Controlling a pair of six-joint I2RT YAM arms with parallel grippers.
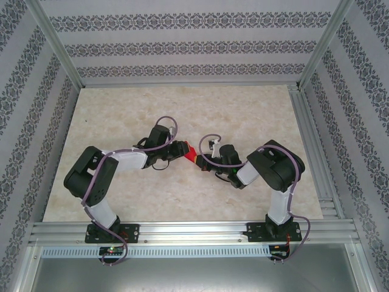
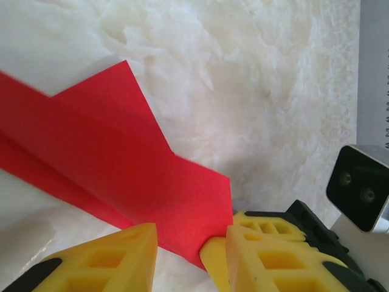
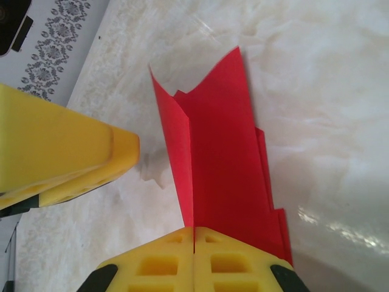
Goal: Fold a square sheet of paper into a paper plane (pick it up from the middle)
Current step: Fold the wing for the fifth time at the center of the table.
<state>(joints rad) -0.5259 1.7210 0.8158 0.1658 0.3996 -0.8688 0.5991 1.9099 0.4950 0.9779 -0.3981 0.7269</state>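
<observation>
Paper plane (image 1: 189,152) located mid-table (image 1: 243,109), well clear of all edges. Right gripper (image 3: 194,232) fingers pressed together, clamped on the plane's upright fold. Left gripper (image 2: 191,238) fingers apart, with the plane's rear edge between them; no contact can be confirmed.

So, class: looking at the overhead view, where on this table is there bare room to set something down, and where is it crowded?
Free: the wide far strip of the table along the back wall; the near middle between the left base and right base. Crowded: the centre, where the left gripper and right gripper meet at the paper plane.
</observation>
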